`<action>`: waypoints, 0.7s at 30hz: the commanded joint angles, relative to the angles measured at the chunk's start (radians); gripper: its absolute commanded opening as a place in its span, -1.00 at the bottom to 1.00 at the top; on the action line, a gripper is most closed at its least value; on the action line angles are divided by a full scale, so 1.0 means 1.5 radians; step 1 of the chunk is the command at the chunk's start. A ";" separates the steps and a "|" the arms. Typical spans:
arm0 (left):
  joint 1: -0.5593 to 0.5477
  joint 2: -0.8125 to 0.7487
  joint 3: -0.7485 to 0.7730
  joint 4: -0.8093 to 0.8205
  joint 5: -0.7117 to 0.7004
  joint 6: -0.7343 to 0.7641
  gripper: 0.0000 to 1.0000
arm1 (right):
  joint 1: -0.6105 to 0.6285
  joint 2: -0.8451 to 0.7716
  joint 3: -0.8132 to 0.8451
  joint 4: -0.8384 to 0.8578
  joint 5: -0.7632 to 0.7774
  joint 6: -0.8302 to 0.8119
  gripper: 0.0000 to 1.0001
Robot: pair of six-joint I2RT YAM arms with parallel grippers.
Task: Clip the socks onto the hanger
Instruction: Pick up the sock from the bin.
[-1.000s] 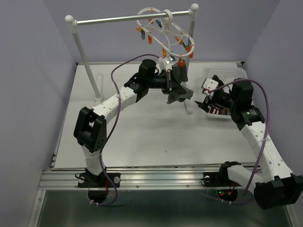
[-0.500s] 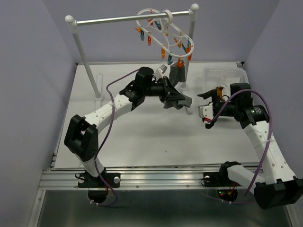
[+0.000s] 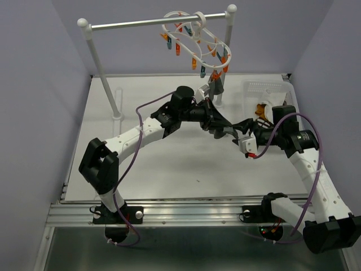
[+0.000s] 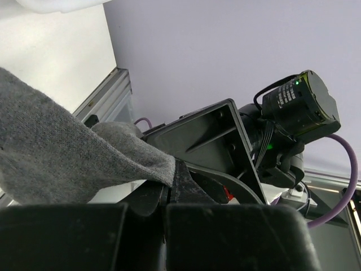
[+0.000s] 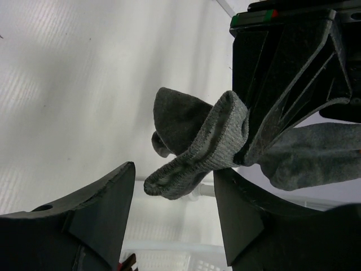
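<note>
White bench (image 3: 169,164), lilac walls. Left end effector (image 4: 169,189) clamped tight on grey sock (image 5: 197,141): soft ribbed knit, cuff folded over, held clear of bench. Right end effector (image 5: 174,186) jaws parted, drooping cuff between them, unpinched. Both arms bent inward, wrists meeting mid-bench. Hanger (image 3: 194,35), white plastic oval, orange and teal clips, hangs from metal rail (image 3: 146,22) behind.
</note>
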 commanded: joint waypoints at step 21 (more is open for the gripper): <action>0.012 -0.006 -0.038 0.087 -0.014 0.001 -1.00 | 0.000 0.003 0.027 0.193 -0.056 0.268 -0.55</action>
